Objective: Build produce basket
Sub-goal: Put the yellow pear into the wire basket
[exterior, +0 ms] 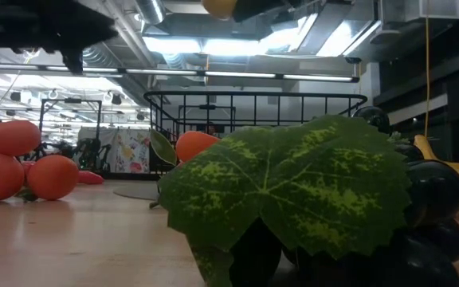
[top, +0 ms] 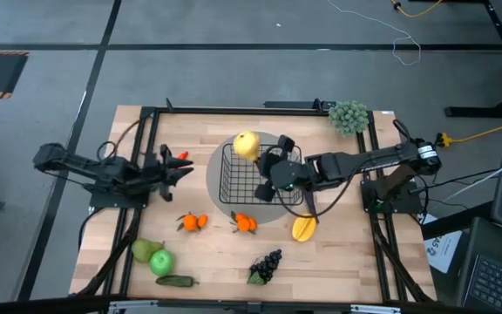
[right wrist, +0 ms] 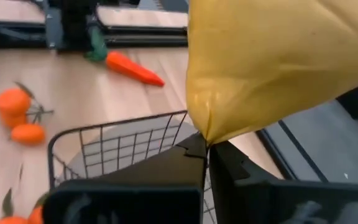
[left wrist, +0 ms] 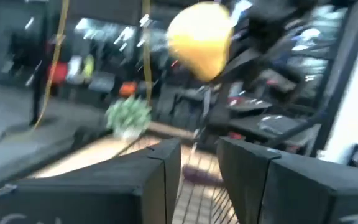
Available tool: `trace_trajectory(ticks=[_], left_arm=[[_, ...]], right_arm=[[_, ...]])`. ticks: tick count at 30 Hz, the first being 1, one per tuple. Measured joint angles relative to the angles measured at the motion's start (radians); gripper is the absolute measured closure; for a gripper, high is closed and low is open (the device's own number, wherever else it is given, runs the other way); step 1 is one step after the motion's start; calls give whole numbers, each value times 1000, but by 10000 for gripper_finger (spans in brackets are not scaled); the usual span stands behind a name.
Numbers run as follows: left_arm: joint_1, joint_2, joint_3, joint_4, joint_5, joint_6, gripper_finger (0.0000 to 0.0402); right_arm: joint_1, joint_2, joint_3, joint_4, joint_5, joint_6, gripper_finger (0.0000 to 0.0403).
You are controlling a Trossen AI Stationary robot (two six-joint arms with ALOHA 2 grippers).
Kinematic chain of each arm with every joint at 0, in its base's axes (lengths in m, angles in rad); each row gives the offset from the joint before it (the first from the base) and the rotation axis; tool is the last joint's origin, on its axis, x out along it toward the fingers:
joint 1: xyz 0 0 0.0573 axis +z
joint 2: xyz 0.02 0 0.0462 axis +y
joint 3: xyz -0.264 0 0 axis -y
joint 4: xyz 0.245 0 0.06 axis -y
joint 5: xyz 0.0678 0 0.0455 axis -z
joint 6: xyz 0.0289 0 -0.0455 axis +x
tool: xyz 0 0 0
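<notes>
From above, the right gripper holds a yellow fruit over the black wire basket's far rim; the left gripper moves beside it, holding nothing. In the right wrist view, the fingers pinch the fruit's tip above the basket.

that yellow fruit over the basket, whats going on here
The right hand is shut on a yellow fruit, pinching it by its tip and holding it above the black wire basket, whose visible mesh looks empty. The left hand moves beside the basket, holding nothing. On the table lie the oranges, carrot, green apple, cucumber, grapes and another yellow fruit.
</notes>
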Motion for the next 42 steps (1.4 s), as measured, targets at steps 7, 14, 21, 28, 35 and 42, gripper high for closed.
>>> trace_trajectory(ticks=[7,14,21,28,35,42], left_arm=[[139,281,204,-43,211,-131,305],[200,646,452,-57,306,-49,305],[200,844,634,-225,317,-2,305],[200,915,679,-255,316,23,305],[202,918,681,-259,315,50,305],[201,918,681,-266,315,50,305]], right_arm=[[6,1,0,-50,106,55,403],[69,1,0,-322,323,330,403],[206,0,0,-838,471,921,403],[252,-2,-19,-907,451,1164,403],[154,-2,-73,-580,206,751,403],[14,-114,-44,-327,66,312,403]])
